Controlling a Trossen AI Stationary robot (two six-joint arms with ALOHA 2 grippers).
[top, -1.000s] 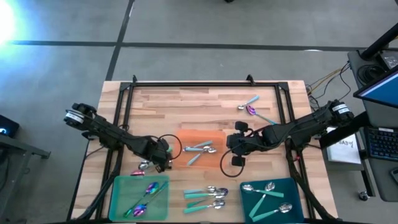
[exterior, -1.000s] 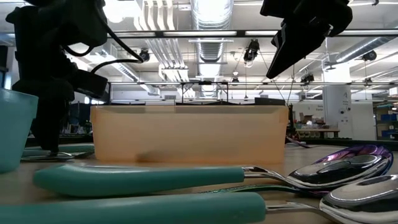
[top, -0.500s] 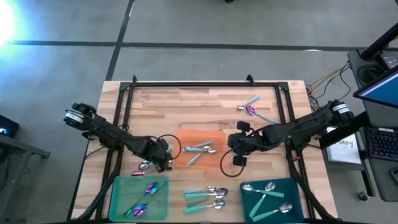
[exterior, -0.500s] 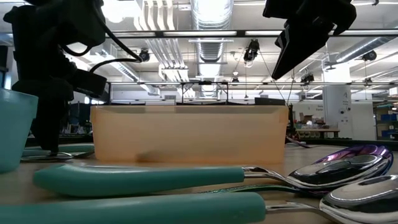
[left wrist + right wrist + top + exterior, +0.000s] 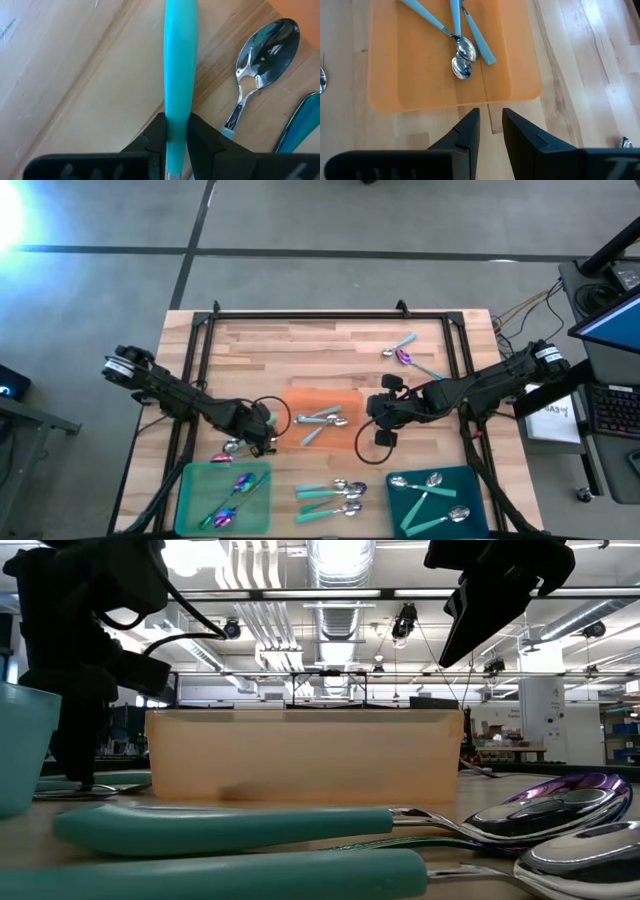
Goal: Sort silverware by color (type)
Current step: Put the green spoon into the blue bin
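The left gripper (image 5: 262,430) sits low over the wooden table (image 5: 330,340), just off the left edge of the orange tray (image 5: 345,440), and its fingers (image 5: 200,137) are pinched tight on the light-blue handle of a spoon (image 5: 179,75). Seen from its own wrist, that handle runs straight out between the two dark fingers, and a silver-bowled spoon (image 5: 260,55) lies on the wood right beside it. From above, a small cluster of spoons (image 5: 228,447) rests on the table near this gripper.

The right gripper (image 5: 378,412) hovers above the wood just off the right end of the orange tray, its fingers (image 5: 470,130) a little apart with nothing between them. Beside it, three light-blue spoons (image 5: 457,35) lie in the tray, two with their bowls together and the third turned the other way.

The rest of the silverware is spread about: iridescent purple-bowled spoons (image 5: 235,495) in the green tray (image 5: 190,490) at the front left, teal-handled spoons (image 5: 435,495) in the teal tray (image 5: 400,505) at the front right, a loose bunch of teal-handled ones (image 5: 335,497) on the wood between those two trays, and a few more (image 5: 402,350) at the far right of the table
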